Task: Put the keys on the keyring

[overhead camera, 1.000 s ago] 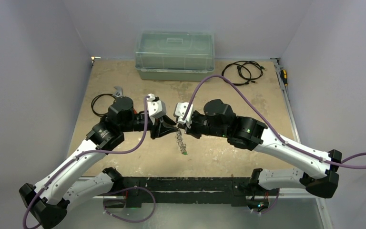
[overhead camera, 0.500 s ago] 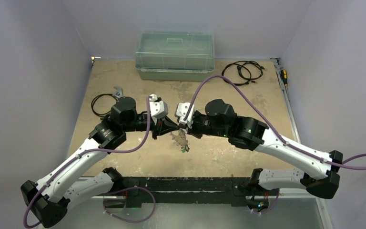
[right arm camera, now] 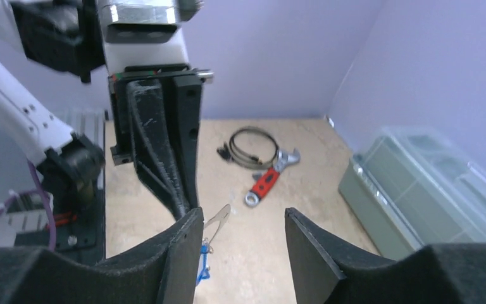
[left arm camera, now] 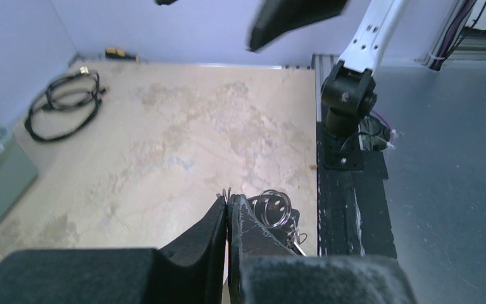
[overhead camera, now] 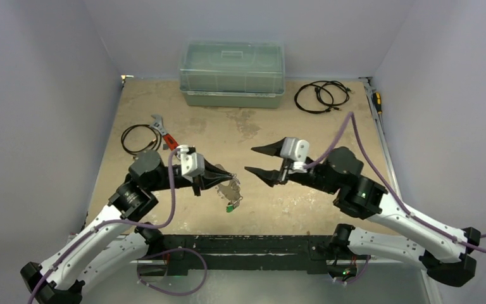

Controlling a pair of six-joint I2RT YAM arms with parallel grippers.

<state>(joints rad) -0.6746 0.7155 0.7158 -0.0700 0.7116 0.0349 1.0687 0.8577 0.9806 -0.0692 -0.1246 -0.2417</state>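
My left gripper (overhead camera: 226, 177) is shut on the keyring (overhead camera: 231, 187), a thin silvery loop hanging just under its tips above the table. In the left wrist view the ring's wire (left arm camera: 229, 192) pokes out between the closed fingers (left arm camera: 247, 218), and the keys' small split rings (left arm camera: 272, 208) bunch to their right. The keys (overhead camera: 230, 204) dangle below the ring, one with a green tag. My right gripper (overhead camera: 251, 159) stands open a short way to the right, apart from the ring, with nothing between its fingers. In the right wrist view a blue-tagged key (right arm camera: 204, 258) hangs beside the left finger of the right gripper (right arm camera: 240, 216).
A clear lidded box (overhead camera: 232, 73) stands at the back. Black cable coils lie at back right (overhead camera: 320, 96) and at left (overhead camera: 137, 138). A red-handled wrench (overhead camera: 163, 132) lies beside the left coil. A screwdriver (overhead camera: 376, 101) rests at the right edge.
The right gripper has opened, let go and drawn back to the right. The left gripper has closed on the keyring, with the keys hanging from it.
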